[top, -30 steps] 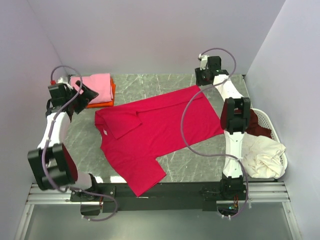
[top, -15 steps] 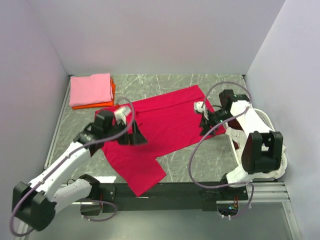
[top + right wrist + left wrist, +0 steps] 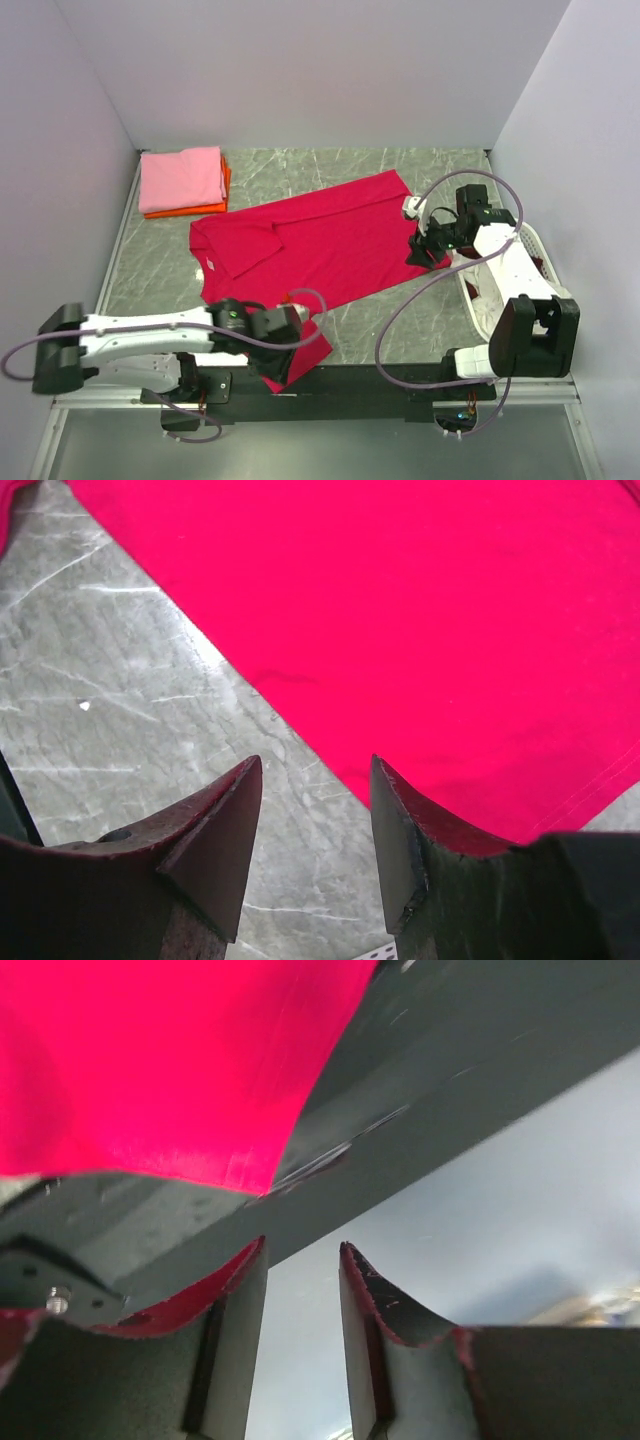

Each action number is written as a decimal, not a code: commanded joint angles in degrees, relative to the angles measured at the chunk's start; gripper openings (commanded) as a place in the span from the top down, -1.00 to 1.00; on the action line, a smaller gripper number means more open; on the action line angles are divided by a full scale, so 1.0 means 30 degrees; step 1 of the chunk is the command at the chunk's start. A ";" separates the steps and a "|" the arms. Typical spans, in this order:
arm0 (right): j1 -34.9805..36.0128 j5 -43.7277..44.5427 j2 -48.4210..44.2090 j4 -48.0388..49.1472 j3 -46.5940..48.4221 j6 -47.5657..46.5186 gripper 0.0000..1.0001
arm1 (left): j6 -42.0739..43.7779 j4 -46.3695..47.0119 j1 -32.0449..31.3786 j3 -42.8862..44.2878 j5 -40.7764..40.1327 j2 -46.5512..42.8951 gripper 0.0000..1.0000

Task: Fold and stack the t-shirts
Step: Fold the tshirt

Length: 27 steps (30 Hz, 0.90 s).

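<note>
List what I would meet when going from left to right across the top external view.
Folded pink t-shirt lying on the orange one → spread crimson t-shirt → right gripper over its right corner → white basket.

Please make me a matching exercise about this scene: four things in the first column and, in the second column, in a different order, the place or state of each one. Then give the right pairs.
Column one:
1. red t-shirt
2. pink t-shirt
3. orange t-shirt
4. white basket

Column two:
A. at the right edge of the table
B. folded, on top of the stack in the far left corner
C. spread out in the middle
D. folded, at the bottom of the stack, only its edges showing

Right pairs: 1-C, 2-B, 3-D, 4-A.
</note>
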 commanded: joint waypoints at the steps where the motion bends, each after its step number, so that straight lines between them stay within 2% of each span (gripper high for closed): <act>1: -0.0110 0.0070 0.0257 0.0758 0.0036 0.0904 -0.08 | -0.2140 -0.2131 -0.2242 0.1183 -0.1941 0.1781 0.21; 6: -0.0140 0.0187 0.0639 0.0816 0.0036 0.0963 -0.07 | -0.2112 -0.1635 -0.3275 0.1214 -0.2933 0.4036 0.21; 16: -0.0169 0.0099 0.0903 0.0640 -0.0052 0.0787 -0.06 | -0.0618 -0.0287 -0.3305 0.2503 -0.3787 0.7437 0.18; 21: -0.0256 0.0011 0.0874 0.0553 -0.0140 0.0641 -0.05 | -0.0500 -0.0930 -0.3305 0.2533 -0.4226 0.8580 0.18; 24: -0.0315 -0.0105 0.0903 0.0349 -0.0081 0.0495 -0.05 | -0.0734 -0.1193 -0.3305 0.2387 -0.4401 0.8786 0.26; 27: -0.0345 -0.0135 0.0845 0.0289 -0.0052 0.0465 -0.04 | -0.0677 -0.1224 -0.3305 0.2299 -0.4315 0.9020 0.54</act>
